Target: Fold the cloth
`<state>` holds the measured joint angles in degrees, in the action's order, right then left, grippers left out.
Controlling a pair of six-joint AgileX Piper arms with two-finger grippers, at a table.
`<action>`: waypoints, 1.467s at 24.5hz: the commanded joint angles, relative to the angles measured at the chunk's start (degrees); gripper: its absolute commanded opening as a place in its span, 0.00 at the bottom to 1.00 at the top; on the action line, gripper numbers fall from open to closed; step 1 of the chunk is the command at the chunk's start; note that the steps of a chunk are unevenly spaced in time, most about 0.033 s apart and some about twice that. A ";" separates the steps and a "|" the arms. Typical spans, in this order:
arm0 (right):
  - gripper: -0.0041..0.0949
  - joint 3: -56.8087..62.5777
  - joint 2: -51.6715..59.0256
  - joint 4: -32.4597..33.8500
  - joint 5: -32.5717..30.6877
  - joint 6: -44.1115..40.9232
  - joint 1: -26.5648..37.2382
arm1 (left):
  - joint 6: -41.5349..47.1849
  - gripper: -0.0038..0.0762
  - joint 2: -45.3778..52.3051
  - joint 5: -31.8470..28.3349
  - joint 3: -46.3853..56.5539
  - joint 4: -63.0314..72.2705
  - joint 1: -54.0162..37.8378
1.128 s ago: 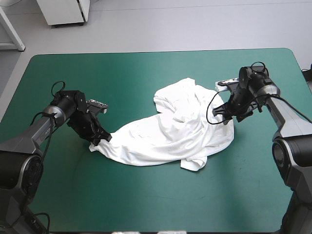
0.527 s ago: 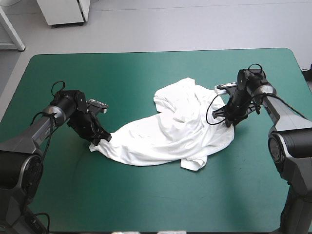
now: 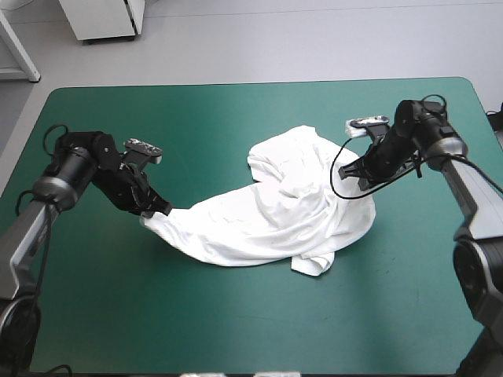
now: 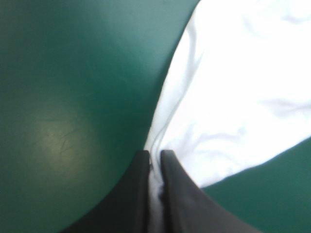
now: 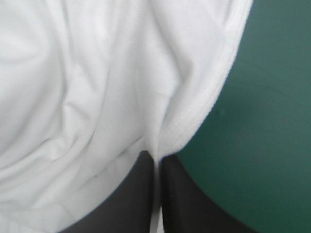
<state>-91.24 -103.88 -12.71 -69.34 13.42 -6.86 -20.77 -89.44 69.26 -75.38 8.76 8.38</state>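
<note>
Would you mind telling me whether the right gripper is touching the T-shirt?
Touching. The right wrist view shows the right gripper all but shut, pinching the hemmed edge of the T-shirt between its fingers.

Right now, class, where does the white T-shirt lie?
In the high view the T-shirt lies crumpled near the table's centre, its left end in the left gripper, its right edge in the right gripper.

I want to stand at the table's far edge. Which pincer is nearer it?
Right. The right pincer grips the T-shirt closer to the far edge; the left pincer grips it nearer the robot.
</note>
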 commanded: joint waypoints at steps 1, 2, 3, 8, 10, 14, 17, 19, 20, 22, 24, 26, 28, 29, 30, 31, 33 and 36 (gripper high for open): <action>0.03 -1.49 12.39 -1.41 -2.26 0.45 0.07 | 0.67 0.04 10.70 3.02 -4.14 2.31 0.23; 0.03 -1.57 14.47 -1.41 -2.26 0.41 0.07 | 0.96 0.04 12.57 3.01 -5.07 2.31 0.23; 0.03 -1.99 16.86 -1.41 -2.26 0.41 0.07 | 1.43 0.04 14.81 3.01 -6.44 2.31 0.23; 0.03 -8.42 26.17 -2.39 -2.15 -0.47 0.07 | 2.19 0.04 23.16 1.67 -15.70 2.31 0.23; 0.03 -17.09 30.20 -3.47 -1.50 -1.38 0.07 | 2.73 0.04 26.65 -0.89 -22.13 2.31 0.23; 0.03 -31.56 35.05 -4.78 1.28 -1.38 -0.04 | 3.26 0.04 29.41 -3.55 -35.92 2.20 1.25; 0.03 -34.74 38.95 -9.52 3.33 -0.88 -0.04 | 3.26 0.04 30.59 -4.13 -44.43 1.15 5.75; 0.03 -35.08 40.75 -12.10 4.57 0.36 -0.04 | 3.26 0.04 31.08 -3.89 -47.89 1.15 7.15; 0.03 -35.33 41.51 -13.03 5.20 0.61 -0.04 | 3.40 0.04 31.33 -3.59 -49.46 1.15 7.42; 0.03 -36.66 43.05 -15.30 6.69 0.73 -0.04 | 4.04 0.04 32.16 -3.17 -52.51 1.15 7.34; 0.03 -38.16 43.50 -17.29 7.82 1.52 -0.04 | 4.98 0.04 33.05 -2.65 -52.74 1.67 7.34; 0.03 -38.85 43.48 -17.29 9.87 1.87 -0.04 | 5.82 0.04 33.23 -0.90 -52.40 2.64 7.34; 0.03 -38.74 42.77 -16.77 10.32 1.87 -0.04 | 7.39 0.04 32.96 0.12 -51.68 2.24 7.34; 0.03 -38.62 42.11 -16.48 10.32 1.87 -0.04 | 7.77 0.04 32.89 0.39 -51.10 1.80 7.34; 0.03 -38.49 41.33 -16.18 10.19 1.87 -0.04 | 8.06 0.04 32.58 0.66 -49.95 0.94 7.34; 0.03 -38.49 40.14 -15.90 9.76 1.87 -0.04 | 8.47 0.04 32.46 0.78 -49.05 0.19 7.34; 0.03 -38.49 37.34 -15.75 9.46 1.87 -0.04 | 9.19 0.04 31.50 1.19 -46.65 -1.45 7.13; 0.03 -38.49 32.91 -15.63 8.18 2.17 -0.04 | 10.94 0.04 29.49 1.99 -42.97 -4.96 7.13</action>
<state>-129.37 -67.02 -28.83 -64.94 14.87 -6.86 -11.82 -57.39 71.99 -120.72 6.81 15.34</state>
